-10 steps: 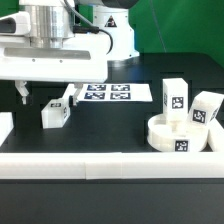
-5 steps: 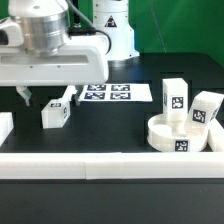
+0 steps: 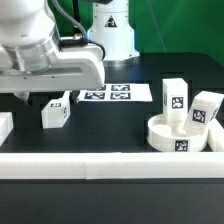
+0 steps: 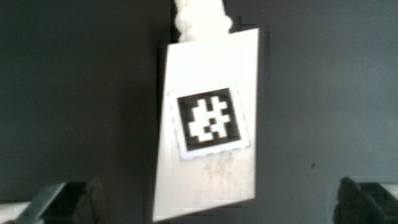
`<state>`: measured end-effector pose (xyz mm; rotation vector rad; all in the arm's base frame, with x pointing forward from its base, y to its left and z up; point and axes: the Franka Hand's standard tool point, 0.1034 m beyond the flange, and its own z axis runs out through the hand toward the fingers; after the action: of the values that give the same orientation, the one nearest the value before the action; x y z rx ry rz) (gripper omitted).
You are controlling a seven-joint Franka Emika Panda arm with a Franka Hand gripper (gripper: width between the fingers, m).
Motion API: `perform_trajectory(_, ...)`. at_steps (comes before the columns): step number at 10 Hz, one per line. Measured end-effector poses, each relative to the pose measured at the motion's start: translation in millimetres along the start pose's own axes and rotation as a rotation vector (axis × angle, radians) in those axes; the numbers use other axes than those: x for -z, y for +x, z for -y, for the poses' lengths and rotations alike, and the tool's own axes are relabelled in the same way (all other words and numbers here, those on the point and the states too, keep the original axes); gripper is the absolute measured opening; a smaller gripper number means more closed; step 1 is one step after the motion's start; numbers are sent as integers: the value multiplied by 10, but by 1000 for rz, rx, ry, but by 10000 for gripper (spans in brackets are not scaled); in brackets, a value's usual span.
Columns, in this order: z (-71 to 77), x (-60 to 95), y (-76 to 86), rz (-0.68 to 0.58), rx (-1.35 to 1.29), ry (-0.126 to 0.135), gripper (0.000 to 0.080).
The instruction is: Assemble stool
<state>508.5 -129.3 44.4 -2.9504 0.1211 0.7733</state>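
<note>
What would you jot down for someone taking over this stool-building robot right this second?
The gripper: jaws wide open, holding nothing, hovering over the first leg, which lies on the table near the marker board.
The seat: on the exterior view's right, with the second leg upright and the third leg tilted, both joined to it.
Done: two legs joined to the seat.
Left: probably grasp the first leg, then fit it to the seat.
</note>
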Motion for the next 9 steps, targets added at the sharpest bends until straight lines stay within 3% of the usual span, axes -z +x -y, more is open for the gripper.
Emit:
perform_trajectory(1, 19, -41, -32, 97, 2, 16, 649)
perform_trajectory(3, -29, -165, 36, 232, 4, -21, 649)
perform_trajectory(5, -95, -255, 11, 398, -9, -37, 649)
perform_trajectory(6, -72, -278, -16, 460, -11, -31, 649)
perform_trajectory(9, -49, -299, 33, 460, -5, -37, 649)
